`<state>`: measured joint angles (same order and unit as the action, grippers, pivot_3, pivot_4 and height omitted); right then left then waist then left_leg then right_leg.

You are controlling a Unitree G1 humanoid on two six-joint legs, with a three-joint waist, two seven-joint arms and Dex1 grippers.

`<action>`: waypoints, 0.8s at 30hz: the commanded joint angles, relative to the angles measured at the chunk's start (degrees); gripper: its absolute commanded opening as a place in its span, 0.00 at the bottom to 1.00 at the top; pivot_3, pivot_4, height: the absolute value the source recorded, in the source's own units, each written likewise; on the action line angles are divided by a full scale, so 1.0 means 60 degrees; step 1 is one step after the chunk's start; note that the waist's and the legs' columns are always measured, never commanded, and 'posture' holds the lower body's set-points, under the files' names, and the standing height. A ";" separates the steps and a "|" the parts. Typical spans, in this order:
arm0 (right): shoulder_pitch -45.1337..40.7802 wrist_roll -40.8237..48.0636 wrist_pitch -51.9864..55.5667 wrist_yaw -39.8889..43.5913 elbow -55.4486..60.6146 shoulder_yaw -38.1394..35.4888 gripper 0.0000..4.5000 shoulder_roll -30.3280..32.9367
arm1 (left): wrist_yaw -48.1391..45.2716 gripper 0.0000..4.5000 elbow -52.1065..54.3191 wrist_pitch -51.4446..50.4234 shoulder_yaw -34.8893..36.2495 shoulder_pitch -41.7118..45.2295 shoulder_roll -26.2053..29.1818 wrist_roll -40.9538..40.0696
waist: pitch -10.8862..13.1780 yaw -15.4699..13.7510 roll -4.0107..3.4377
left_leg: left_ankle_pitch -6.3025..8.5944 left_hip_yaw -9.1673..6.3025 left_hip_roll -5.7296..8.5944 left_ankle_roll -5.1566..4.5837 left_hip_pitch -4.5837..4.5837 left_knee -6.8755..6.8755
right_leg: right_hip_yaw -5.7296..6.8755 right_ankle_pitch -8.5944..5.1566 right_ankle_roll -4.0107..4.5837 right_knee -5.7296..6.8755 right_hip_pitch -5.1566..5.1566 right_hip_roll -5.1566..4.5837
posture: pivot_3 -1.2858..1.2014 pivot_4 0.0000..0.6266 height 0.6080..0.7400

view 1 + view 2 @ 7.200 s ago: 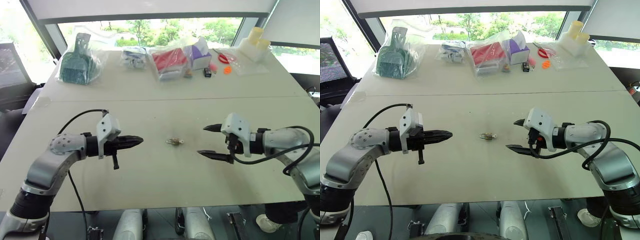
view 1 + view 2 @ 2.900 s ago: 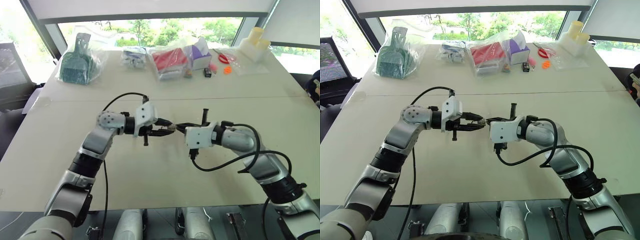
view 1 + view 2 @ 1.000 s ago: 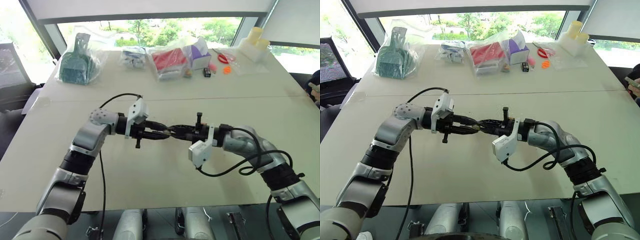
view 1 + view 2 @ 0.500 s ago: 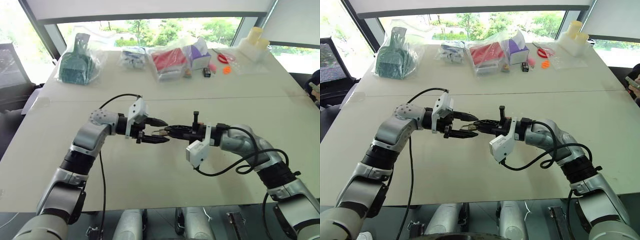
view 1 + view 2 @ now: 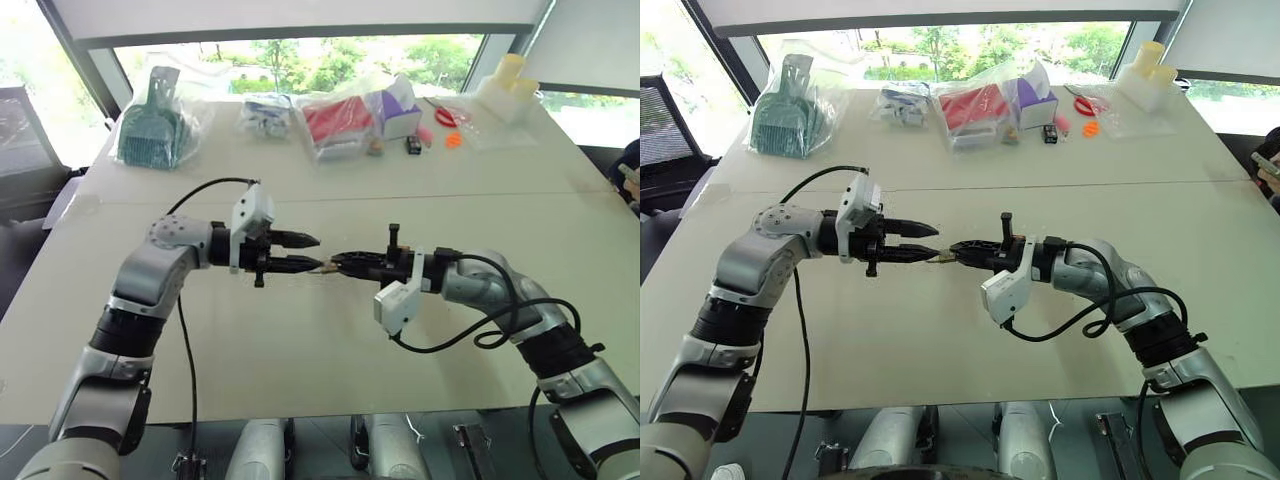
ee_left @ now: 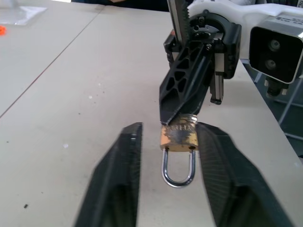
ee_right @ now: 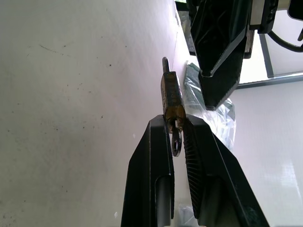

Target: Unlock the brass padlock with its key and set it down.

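Observation:
The brass padlock point(image 6: 179, 138) hangs in the air over the white table point(image 5: 300, 350), its silvery shackle point(image 6: 178, 168) pointing toward my left arm. My right gripper point(image 7: 175, 122) is shut on the padlock's point(image 7: 171, 97) key end. The key point(image 7: 176, 141) sticks out between its two fingers. My left gripper point(image 5: 318, 253) faces it from the left, open. The padlock sits just beyond the left gripper's fingertips point(image 6: 116, 184). One finger lies close against the brass body and the other stands clear of it.
Along the table's far side lie a green dustpan in a plastic bag point(image 5: 155, 120), a bag with red items point(image 5: 340, 120), a purple box point(image 5: 400, 110), red scissors point(image 5: 452, 115) and pale containers point(image 5: 510, 88). A person shows at the right edge point(image 5: 630, 170).
My left gripper opened wide half a second ago, has since narrowed, and has drawn back a little to the left. The right gripper has held still with the padlock.

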<state>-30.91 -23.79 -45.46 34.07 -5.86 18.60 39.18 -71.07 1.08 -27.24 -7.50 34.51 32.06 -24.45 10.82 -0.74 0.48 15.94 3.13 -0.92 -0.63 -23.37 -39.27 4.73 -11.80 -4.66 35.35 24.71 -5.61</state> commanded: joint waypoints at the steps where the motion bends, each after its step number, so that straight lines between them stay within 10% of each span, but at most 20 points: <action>1: -0.0082 0.0194 -0.0066 -0.0050 0.0097 -0.0169 0.00 0.0044 | 0.0102 0.00 0.0399 -0.0010 0.0196 -0.0038 0.0072 -0.0188 | 0.0000 0.0005 0.0000 | 0.0000 0.0000 0.0000 0.0000 0.0000 0.0000 | 0.0000 0.0000 0.0000 0.0000 0.0000 0.0000 | 0.52 0.24 1.00; 24: -0.0127 0.0333 0.0036 0.0130 0.0227 -0.0173 0.00 0.0021 | 0.0381 0.00 -0.0475 0.1426 -0.0464 -0.0457 -0.0063 0.0992 | 0.0000 0.0008 0.0000 | 0.0000 0.0003 0.0001 0.0000 0.0002 0.0000 | 0.0000 0.0000 0.0000 0.0001 0.0000 0.0000 | 0.52 0.24 1.00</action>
<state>-30.92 -23.41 -44.77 35.07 -6.39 18.60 39.32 -69.55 -1.82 -20.26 -10.49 31.16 31.75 -19.03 10.82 -0.69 0.48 15.94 3.15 -0.91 -0.63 -23.36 -39.27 4.73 -11.80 -4.66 35.35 24.71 -5.60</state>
